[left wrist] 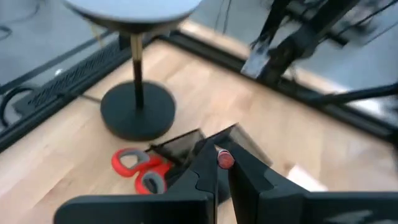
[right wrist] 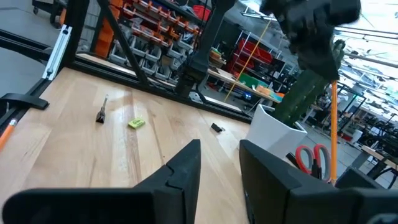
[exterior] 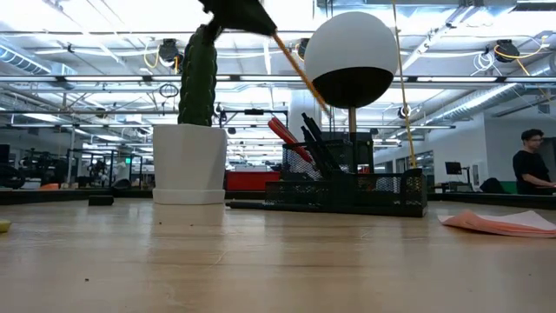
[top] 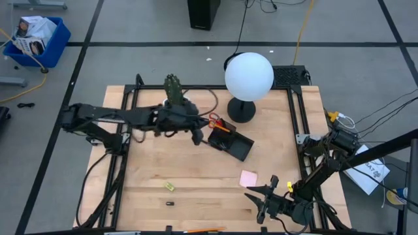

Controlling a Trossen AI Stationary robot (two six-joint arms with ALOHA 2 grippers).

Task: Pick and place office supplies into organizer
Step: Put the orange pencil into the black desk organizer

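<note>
Surface: light wood table (top: pixel 196 189) w/ black metal frame rails round the edges; grey floor w/ black tape lines beyond it.

Left gripper (top: pixel 196 135) sits over the table's middle, just beside the organizer (top: pixel 230 141). Its fingers (left wrist: pixel 205 177) are pinched tight on an orange pencil (exterior: pixel 295 65); eraser end shows between them in the left wrist view. In the low view the pencil slants down toward the organizer's pen slots. Can't tell if the tip is touching inside.

Organizer: black tray, set at an angle near table centre, beside the black lamp base (top: pixel 241 109) under the white globe (top: pixel 249 76). Red-handled scissors (top: pixel 216 121) stand in its end nearest the cactus pot (exterior: pixel 189 163); black pens (exterior: pixel 314 143) lean up out of it too.

Loose on the wood: pink sticky-note pad (top: pixel 248 178) near the right side, small yellow piece (top: pixel 169 187) and tiny black clip (top: pixel 169 203) toward the front, well apart from the organizer. Another orange pencil (top: pixel 202 230) lies at the front edge.

Right gripper (top: pixel 264 202) waits at the front right, raised above the table; fingers (right wrist: pixel 180 168) part-open, nothing between them.

Room: blue bin (top: pixel 36 39) on the floor far left, papers (top: pixel 371 171) off the right edge. Low view shows an open lab w/ ceiling lights and shelving; a person (exterior: pixel 530 165) stands far right.
</note>
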